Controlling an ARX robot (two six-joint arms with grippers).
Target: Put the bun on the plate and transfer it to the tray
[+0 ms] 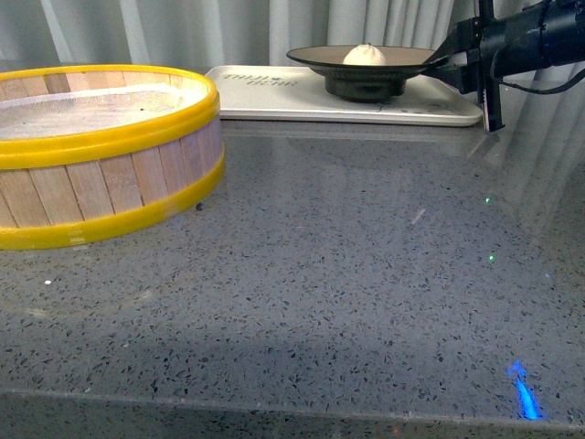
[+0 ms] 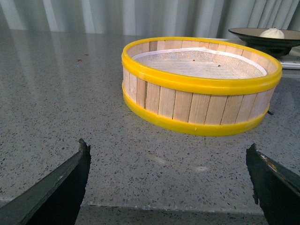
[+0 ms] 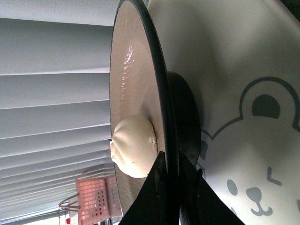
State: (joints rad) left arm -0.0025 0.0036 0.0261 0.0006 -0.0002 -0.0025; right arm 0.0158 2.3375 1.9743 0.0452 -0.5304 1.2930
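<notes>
**Plate on the tray, rim pinched by the right gripper**

The small cream-white steamed bun (image 1: 367, 54) sits near the middle of the wide tan-brown, black-rimmed plate (image 1: 315, 57), whose black foot rests on the flat cream-white rectangular tray (image 1: 256, 96) at the far edge of the grey speckled countertop (image 1: 329, 274). The right gripper (image 1: 445, 60) has its jaws clamped on the plate's rim, on the side toward the tray's right end.

The bun looks soft, light and easily dented (best left untouched). The plate seems rigid and smooth, likely slippery at its thin rim, so a level hold matters.

The left gripper (image 2: 168, 180) hangs empty, jaws spread, just before the yellow-banded wooden steamer basket (image 2: 201, 84).

Count: one bun, one plate, one tray, one basket.
</notes>
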